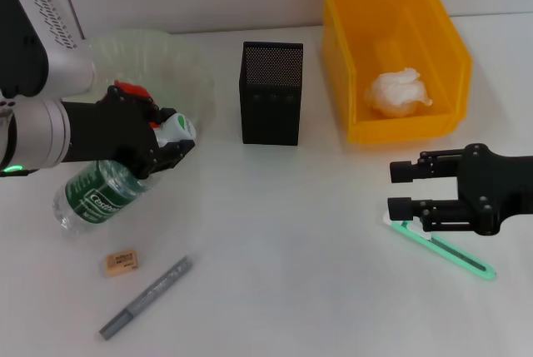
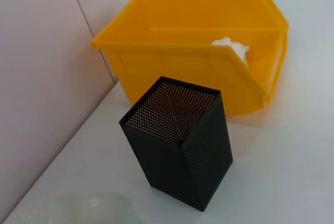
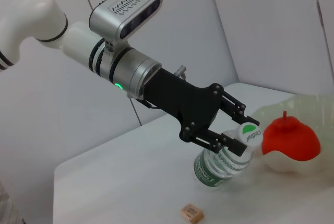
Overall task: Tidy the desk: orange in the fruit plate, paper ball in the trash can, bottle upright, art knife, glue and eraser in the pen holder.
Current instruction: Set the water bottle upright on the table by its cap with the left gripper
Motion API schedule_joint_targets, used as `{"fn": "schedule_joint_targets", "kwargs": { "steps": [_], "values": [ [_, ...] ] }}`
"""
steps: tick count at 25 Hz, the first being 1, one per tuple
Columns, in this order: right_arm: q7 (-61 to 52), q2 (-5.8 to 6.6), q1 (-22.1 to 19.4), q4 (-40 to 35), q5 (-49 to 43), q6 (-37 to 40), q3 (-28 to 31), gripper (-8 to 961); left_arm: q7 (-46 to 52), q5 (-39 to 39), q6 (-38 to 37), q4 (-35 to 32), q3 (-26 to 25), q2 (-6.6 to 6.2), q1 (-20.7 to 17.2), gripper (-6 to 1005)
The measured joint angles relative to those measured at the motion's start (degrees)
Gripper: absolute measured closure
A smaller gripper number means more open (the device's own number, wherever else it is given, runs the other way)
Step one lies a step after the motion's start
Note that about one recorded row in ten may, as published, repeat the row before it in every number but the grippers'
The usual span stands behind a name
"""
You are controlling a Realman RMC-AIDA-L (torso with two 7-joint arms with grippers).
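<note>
Nearest the robot, on the white bench point(image 1: 283, 290): lay a grey pen-shaped object, the likely glue, slanted, with a small tan rectangular eraser point(image 1: 121, 261) just beside its upper end, apart from it. Off to the right, lay a slim green stick with a translucent cap, the likely art knife, flat on the bench and partly under the black right end effector point(image 1: 400, 189). Hung that end effector over the stick's far end, its two fingers spread apart with nothing between them.

Farther in, on the left, closed the black left end effector point(image 1: 171, 145) around the neck of a clear plastic water bottle with a green label and white cap point(image 1: 104, 192). Tilted the bottle steeply, cap up toward the fingers, base down toward the bench; in the right wrist view showed the same bottle point(image 3: 224, 162) leaning with its base close to or on the surface, which one could not be told.

Just behind the left end effector, sat a pale translucent fruit plate point(image 1: 179, 61) holding a red-orange round fruit point(image 3: 290, 139). At mid-bench stood a black mesh square pen holder point(image 1: 271, 92), upright. To its right, stood a yellow plastic bin point(image 1: 396, 49) with a crumpled white paper ball point(image 1: 397, 91) inside.
</note>
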State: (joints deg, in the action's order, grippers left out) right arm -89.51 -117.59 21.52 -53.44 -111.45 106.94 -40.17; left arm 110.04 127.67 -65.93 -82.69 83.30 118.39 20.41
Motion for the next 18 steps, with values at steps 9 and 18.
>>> {"fn": "schedule_joint_targets", "kwargs": {
  "steps": [9,18],
  "values": [
    [0.04,0.08,0.3,0.0,0.0,-0.44,-0.14,350,-0.15,-0.99,-1.68,0.16,-2.94,0.05,-0.11,556],
    [0.07,0.08,0.36,0.0,0.01,-0.51,-0.17,351,-2.08,-5.47,-4.53,0.44,-7.26,-0.01,-0.21,559]
  ]
}}
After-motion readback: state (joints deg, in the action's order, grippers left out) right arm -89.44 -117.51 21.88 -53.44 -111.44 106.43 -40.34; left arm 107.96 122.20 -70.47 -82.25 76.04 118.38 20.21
